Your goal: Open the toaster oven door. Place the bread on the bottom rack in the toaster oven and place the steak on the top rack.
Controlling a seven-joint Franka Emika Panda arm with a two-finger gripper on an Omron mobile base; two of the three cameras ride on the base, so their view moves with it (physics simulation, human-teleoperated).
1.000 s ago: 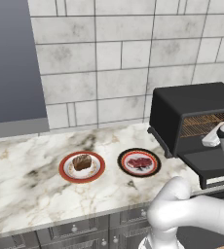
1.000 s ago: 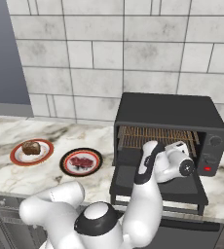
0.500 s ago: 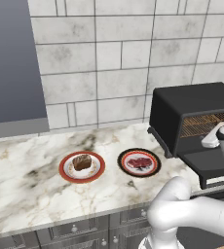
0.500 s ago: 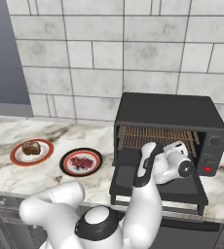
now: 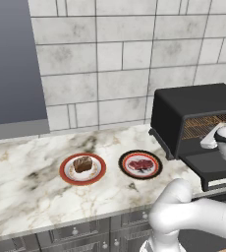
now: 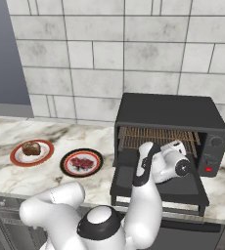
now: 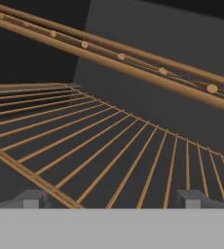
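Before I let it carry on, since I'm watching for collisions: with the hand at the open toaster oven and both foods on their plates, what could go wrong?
1. The gripper points in between the bottom rack and the top rack; pulling out at an angle could snag a wire.
2. The toaster oven door lies flat under the arm; a low retreat may strike it.
3. The bread and the steak sit close together; reaching for one might nudge the other's plate.

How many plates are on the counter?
2. One red-rimmed plate holds the bread, on the left. One dark-rimmed plate holds the steak, between that one and the oven.
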